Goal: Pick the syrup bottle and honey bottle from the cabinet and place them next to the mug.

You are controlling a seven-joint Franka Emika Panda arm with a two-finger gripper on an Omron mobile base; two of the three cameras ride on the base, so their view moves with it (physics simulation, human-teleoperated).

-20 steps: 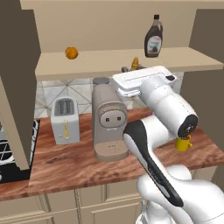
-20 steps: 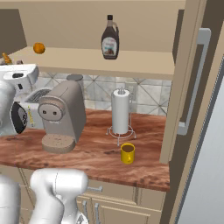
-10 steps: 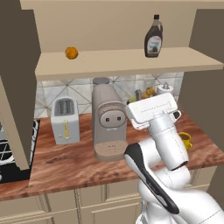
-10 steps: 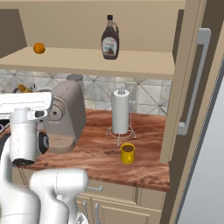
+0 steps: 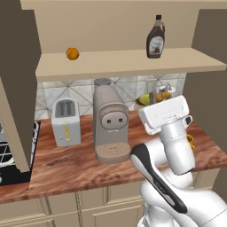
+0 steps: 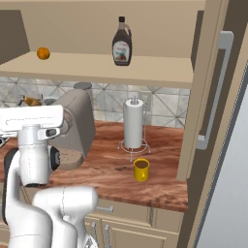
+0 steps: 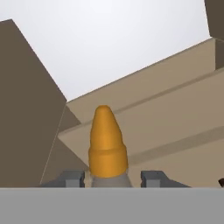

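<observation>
Syrup bottle [image 5: 155,37] white label unreadable on cabinet [image 5: 128,64] shelf, honey bottle [image 7: 107,144] between fingers [image 7: 72,178]

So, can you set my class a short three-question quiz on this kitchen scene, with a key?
1. True or false: the syrup bottle stands in the cabinet.
2. What is between the fingertips of the gripper? A) the honey bottle B) a spoon C) nothing
3. Which thing on the counter stands nearest the mug?

Key: 1 true. 2 A, its orange cap rises between the tips. 3 the paper towel roll, just behind the mug.
</observation>
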